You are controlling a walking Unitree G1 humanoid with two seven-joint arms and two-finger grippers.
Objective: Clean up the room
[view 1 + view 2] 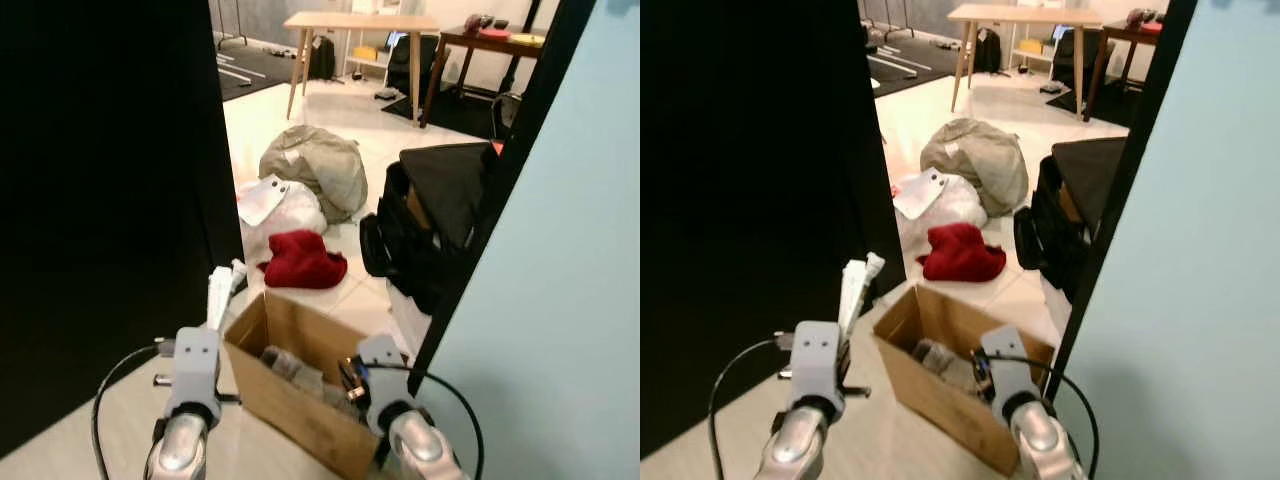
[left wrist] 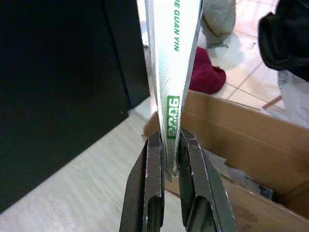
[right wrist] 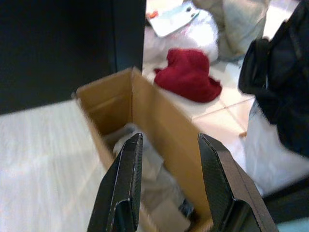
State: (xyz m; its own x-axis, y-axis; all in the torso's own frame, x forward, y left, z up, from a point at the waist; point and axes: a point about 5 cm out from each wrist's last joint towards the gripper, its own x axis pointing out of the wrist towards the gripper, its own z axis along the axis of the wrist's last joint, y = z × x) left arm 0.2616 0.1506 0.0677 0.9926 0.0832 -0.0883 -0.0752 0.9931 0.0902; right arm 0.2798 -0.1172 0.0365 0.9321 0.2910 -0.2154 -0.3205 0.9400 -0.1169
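From the head, the left gripper (image 1: 196,349) is reaching forward, holding a flat white packet (image 1: 218,292) upright just beside the cardboard box's (image 1: 300,375) near left corner on the floor; the right gripper (image 1: 985,375) is hanging over the box's right end. Along the left wrist, the fingers (image 2: 147,193) are pinching the green-printed packet's lower end. Along the right wrist, spread fingers (image 3: 123,188) are hovering above what may be crumpled plastic inside; a red cloth (image 3: 188,75) is lying beyond on the tiles.

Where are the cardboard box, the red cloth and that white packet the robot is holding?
cardboard box (image 1: 262,372), left eye view, its near side wall.
red cloth (image 1: 301,260), left eye view, its middle.
white packet (image 2: 170,72), left wrist view, its printed face.
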